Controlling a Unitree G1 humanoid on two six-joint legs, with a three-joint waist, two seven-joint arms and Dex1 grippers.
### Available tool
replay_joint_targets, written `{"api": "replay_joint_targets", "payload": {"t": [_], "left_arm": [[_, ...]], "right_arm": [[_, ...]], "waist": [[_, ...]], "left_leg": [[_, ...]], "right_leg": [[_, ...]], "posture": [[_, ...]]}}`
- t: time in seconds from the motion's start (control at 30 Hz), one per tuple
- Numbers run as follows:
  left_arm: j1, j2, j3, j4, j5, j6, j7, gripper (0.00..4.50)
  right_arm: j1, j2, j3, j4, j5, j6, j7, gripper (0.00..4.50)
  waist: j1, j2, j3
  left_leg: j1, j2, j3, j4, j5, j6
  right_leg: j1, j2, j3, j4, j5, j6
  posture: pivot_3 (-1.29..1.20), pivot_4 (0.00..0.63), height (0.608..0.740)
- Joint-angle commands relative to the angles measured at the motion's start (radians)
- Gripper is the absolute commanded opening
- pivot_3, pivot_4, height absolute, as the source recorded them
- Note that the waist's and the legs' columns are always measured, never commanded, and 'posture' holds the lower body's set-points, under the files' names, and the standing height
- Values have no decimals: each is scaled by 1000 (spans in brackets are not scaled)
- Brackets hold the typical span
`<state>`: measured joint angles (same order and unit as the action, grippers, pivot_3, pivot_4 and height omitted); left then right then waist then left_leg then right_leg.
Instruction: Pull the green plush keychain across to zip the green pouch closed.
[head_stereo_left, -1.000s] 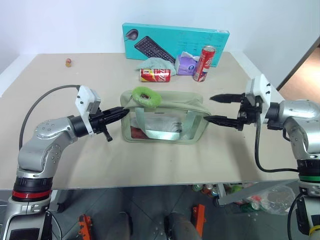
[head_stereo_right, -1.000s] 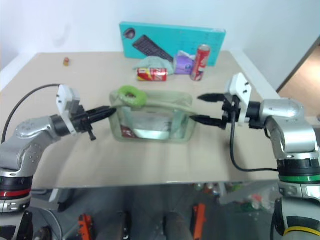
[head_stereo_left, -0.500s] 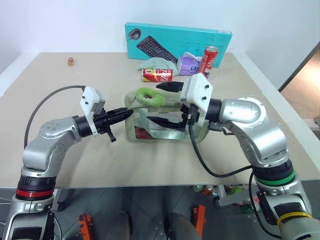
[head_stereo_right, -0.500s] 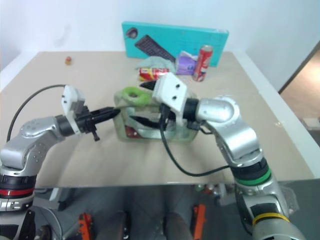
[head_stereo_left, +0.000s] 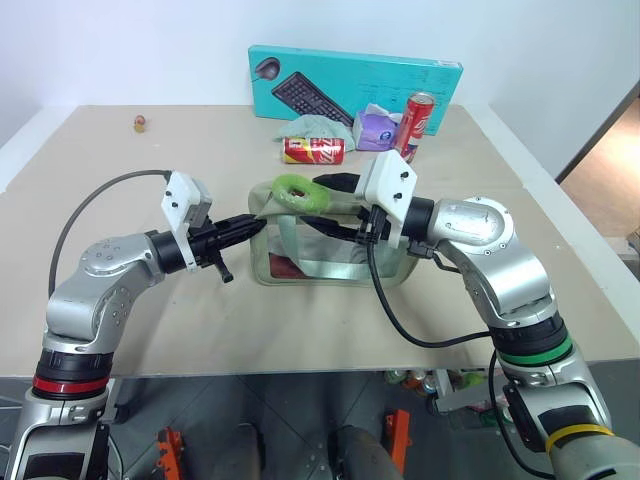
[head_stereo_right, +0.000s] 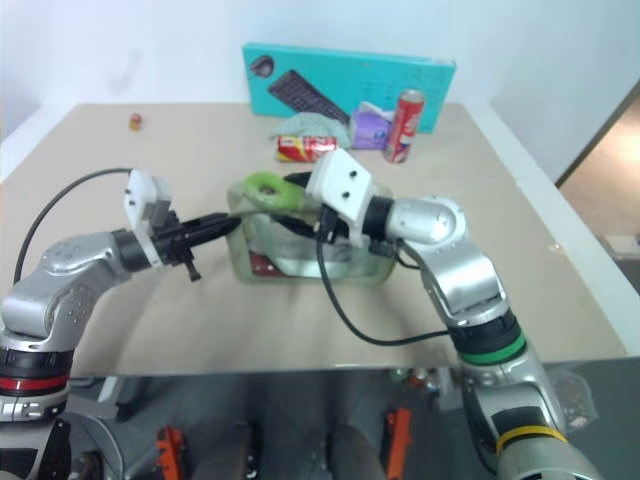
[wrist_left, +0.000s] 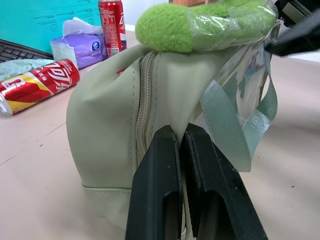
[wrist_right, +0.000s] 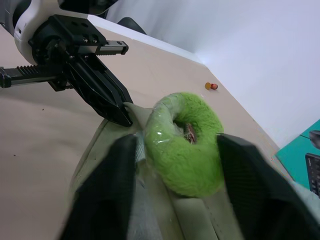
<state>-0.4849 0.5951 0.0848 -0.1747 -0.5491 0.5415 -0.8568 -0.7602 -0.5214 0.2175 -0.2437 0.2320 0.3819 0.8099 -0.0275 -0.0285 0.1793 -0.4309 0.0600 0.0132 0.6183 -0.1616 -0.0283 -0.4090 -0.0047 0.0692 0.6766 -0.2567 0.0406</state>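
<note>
On beige table (head_stereo_left: 120, 330), green plush keychain (wrist_right: 186, 145) between right fingers (wrist_right: 107, 195), not yet pinched; left fingers (wrist_left: 160, 195) pinching green pouch (wrist_left: 110, 150).

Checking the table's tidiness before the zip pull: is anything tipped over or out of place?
One red soda can lies on its side by the crumpled cloth, while another red can stands upright near the teal keyboard box. Nothing looks spilled.
</note>
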Motion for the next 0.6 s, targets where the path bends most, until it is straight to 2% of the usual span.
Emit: {"api": "replay_joint_targets", "payload": {"t": [0.03, 0.07, 0.13, 0.4, 0.6], "left_arm": [[-10, 6, 3, -23, 6, -14, 2, 0], [-10, 6, 3, -23, 7, -14, 3, 0], [-11, 4, 4, -24, 7, -13, 6, 0], [-21, -6, 20, -20, -10, 2, 35, 0], [-39, -2, 20, -8, -2, -6, 40, 0]], "right_arm": [[-2, 5, -20, -14, 0, -18, 7, 961], [-2, 5, -19, -14, -1, -20, 8, 552], [-3, 8, -19, -13, -3, -21, 8, 60], [-50, 0, -83, -36, 39, -16, 17, 60], [-127, -73, -181, 4, 88, -29, 66, 60]], "waist": [[0, 0, 0], [0, 0, 0], [0, 0, 0], [0, 0, 0], [1, 0, 1]], "left_leg": [[0, 0, 0, 0, 0, 0], [0, 0, 0, 0, 0, 0], [0, 0, 0, 0, 0, 0], [0, 0, 0, 0, 0, 0], [0, 0, 0, 0, 0, 0]], "right_leg": [[0, 0, 0, 0, 0, 0], [0, 0, 0, 0, 0, 0], [0, 0, 0, 0, 0, 0], [0, 0, 0, 0, 0, 0], [0, 0, 0, 0, 0, 0]], "posture": [[0, 150, 740], [0, 150, 740], [0, 150, 740], [0, 150, 740], [0, 150, 740]]}}
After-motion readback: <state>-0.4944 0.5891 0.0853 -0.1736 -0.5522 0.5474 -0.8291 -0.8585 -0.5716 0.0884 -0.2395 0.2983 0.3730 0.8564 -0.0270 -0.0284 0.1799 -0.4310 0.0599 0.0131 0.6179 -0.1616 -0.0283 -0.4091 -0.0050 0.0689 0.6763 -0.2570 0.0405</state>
